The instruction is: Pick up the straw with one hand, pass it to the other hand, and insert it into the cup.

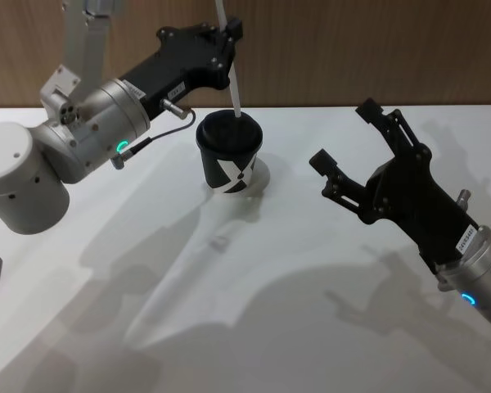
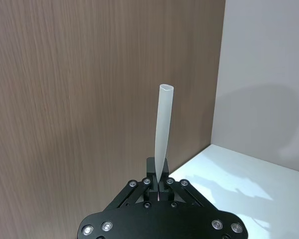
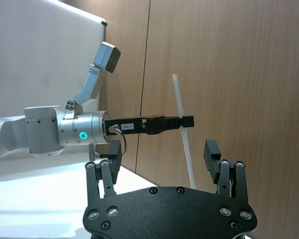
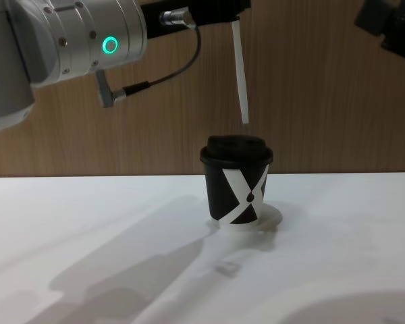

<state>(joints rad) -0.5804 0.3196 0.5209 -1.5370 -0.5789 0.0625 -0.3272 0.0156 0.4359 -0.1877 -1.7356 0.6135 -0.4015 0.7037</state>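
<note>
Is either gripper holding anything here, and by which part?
The left gripper pinches the straw around mid-length, hanging above the cup. The right gripper is open and empty.

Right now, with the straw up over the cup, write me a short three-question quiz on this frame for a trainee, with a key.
1. True or false: the straw's lower end is already inside the cup's lid.
2. Which gripper holds the straw? A) left B) right C) neither
3. Fill in: the right gripper's fingers are ____.

Key:
1. False. In the chest view the lower end hangs in the air above the lid, with a gap between them.
2. A. The left gripper is shut on the straw, which hangs nearly upright.
3. Open. It is off to the cup's right, holding nothing.
</note>
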